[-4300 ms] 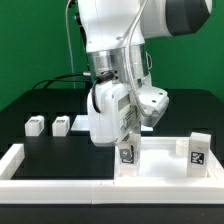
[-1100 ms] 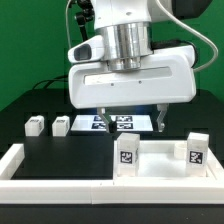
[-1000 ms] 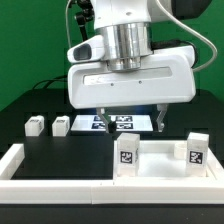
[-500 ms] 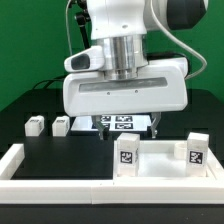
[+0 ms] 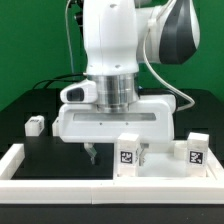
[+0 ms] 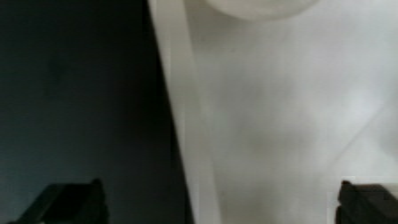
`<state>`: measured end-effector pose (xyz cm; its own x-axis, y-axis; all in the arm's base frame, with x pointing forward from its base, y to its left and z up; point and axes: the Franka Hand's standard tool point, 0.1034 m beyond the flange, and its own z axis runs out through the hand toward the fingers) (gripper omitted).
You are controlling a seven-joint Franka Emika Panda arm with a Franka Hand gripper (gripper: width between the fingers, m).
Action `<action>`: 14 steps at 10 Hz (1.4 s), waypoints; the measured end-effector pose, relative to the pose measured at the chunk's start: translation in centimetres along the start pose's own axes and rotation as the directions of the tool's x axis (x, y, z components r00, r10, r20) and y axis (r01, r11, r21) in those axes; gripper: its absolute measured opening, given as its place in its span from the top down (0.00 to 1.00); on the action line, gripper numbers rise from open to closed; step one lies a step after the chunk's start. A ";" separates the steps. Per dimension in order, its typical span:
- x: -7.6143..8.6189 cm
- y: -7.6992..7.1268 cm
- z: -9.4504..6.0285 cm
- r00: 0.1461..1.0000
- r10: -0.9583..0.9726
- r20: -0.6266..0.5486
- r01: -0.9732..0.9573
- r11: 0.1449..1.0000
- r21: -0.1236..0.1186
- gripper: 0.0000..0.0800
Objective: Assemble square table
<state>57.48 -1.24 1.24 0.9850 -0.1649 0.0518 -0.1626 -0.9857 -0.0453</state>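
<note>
Two dark fingertips (image 5: 92,153) hang from the wide white body of the gripper (image 5: 117,152) in the exterior view, spread far apart with nothing pinched between them. The white robot arm (image 5: 110,50) points the gripper straight down over the black tabletop surface of the work table (image 5: 50,150). The white plastic square tabletop (image 5: 170,161) lies at the exterior view's right, tucked against the long white low wall (image 5: 60,186) that frames the workspace. A short white leg with a black-and-white tag (image 5: 127,155) stands upright at the tabletop's nearer corner, and a second tagged white leg (image 5: 197,150) stands upright at the corner further to the exterior view's right. The nearer leg appears between the two fingertips, though whether it truly lies between them in depth cannot be told. Two loose small white legs lie on the work table well to the exterior view's left, apart from the tabletop. In the wrist view the gripper (image 6: 221,203) shows only its two dark fingertips (image 6: 71,200), set wide at opposite edges of the picture. Between them runs a broad pale white surface (image 6: 285,120), blurred and very close, bordered on one side by the dark work table (image 6: 71,90); which part this surface belongs to cannot be told.
</note>
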 end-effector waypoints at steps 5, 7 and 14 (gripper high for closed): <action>0.0 0.1 0.2 1.000 -0.001 -0.006 0.001 1.000 -0.004 0.69; -0.1 0.2 0.2 1.000 -0.011 -0.004 0.011 1.000 -0.007 0.91; -0.1 0.3 0.2 1.000 -0.024 -0.003 0.024 1.000 -0.012 0.91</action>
<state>57.37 -1.48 1.06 0.9885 -0.1410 0.0555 -0.1394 -0.9897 -0.0316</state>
